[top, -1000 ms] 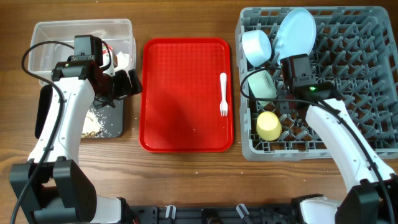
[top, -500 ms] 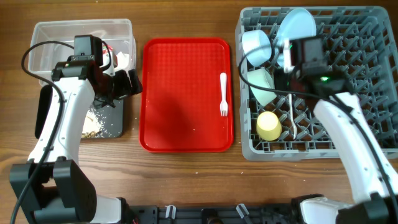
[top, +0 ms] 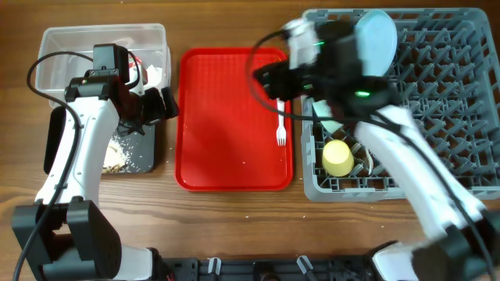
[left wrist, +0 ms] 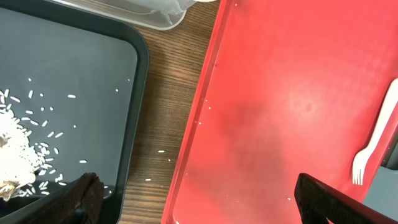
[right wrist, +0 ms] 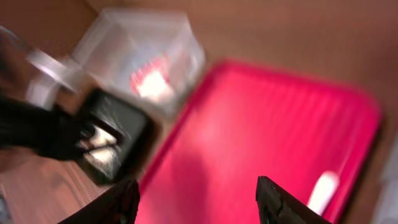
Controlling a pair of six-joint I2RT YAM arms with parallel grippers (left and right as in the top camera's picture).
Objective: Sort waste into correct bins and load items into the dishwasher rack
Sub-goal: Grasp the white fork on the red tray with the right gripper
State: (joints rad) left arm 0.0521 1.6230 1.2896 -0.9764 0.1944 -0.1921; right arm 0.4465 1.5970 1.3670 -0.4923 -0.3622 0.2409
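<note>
Overhead, the right gripper (top: 268, 80), fingers apart and empty, hangs blurred over the red tray (top: 226, 152) near the white fork (top: 280, 119) lying on it beside the rack (top: 445, 101), while the left gripper (top: 156, 105), also spread, hovers by the black tray (top: 139, 158).

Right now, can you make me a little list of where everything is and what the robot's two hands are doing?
fork: white fork lies on the red tray, not picked up
left gripper: open, empty, over the wood between black tray and red tray
right gripper: open, empty, above the red tray; view blurry
grey rack: holds blue plate and yellow cup
black tray: food scraps inside
clear tub: beside the black tray, farther from the robot
</note>
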